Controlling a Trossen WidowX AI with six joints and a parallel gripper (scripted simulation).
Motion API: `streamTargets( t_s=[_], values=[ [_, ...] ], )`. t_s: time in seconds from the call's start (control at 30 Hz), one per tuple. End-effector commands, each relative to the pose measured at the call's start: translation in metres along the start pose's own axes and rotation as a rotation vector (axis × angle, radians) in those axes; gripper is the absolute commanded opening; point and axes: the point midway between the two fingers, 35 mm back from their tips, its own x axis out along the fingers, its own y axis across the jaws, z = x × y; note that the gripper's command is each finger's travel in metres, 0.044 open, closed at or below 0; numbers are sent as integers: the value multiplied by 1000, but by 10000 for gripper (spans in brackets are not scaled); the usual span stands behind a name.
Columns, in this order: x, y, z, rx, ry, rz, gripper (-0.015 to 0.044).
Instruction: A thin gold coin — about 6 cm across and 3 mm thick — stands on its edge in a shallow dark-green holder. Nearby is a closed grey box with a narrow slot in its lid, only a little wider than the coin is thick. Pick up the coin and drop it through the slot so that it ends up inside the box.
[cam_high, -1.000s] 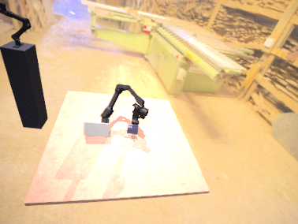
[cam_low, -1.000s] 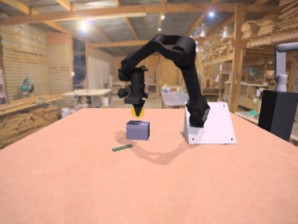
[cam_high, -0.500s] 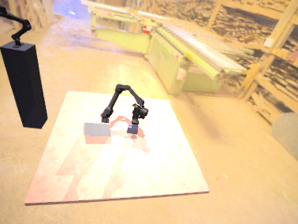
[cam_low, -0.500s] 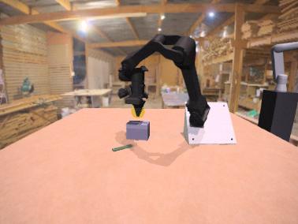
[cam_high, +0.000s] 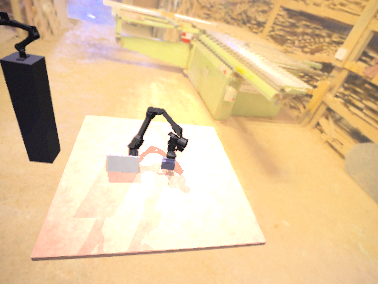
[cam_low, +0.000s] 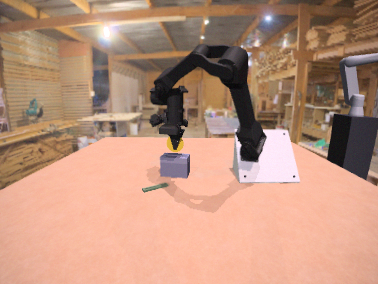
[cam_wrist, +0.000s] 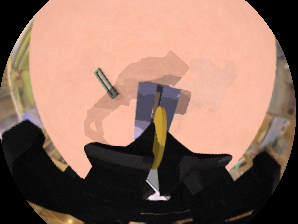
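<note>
My gripper (cam_low: 175, 139) (cam_wrist: 154, 125) is shut on the gold coin (cam_low: 179, 145) (cam_wrist: 160, 135) and holds it on edge, pointing down, just above the grey box (cam_low: 174, 166) (cam_wrist: 172, 104) (cam_high: 168, 163). In the wrist view the coin's lower edge lines up with the dark slot (cam_wrist: 158, 88) in the box lid. In the exterior view a small gap shows between the coin and the lid. The dark-green holder (cam_low: 155, 188) (cam_wrist: 105, 83) lies empty on the table, in front of and to the left of the box.
The arm's white base plate (cam_low: 270, 160) (cam_high: 123, 163) stands to the right of the box. A tall dark pillar (cam_high: 31, 108) (cam_low: 352, 142) with another arm stands off the table. The table edge (cam_high: 150, 250) lies far from the box.
</note>
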Motion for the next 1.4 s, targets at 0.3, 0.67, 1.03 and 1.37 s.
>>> streamTargets(
  t_s=[0.3,0.67,1.03,1.37],
  values=[
    [7,1,0,5,-1,4,0],
    [9,0,0,-1,-1,0,26],
    [9,0,0,-1,-1,0,161],
    [-9,0,0,0,-1,-1,344]
  ],
)
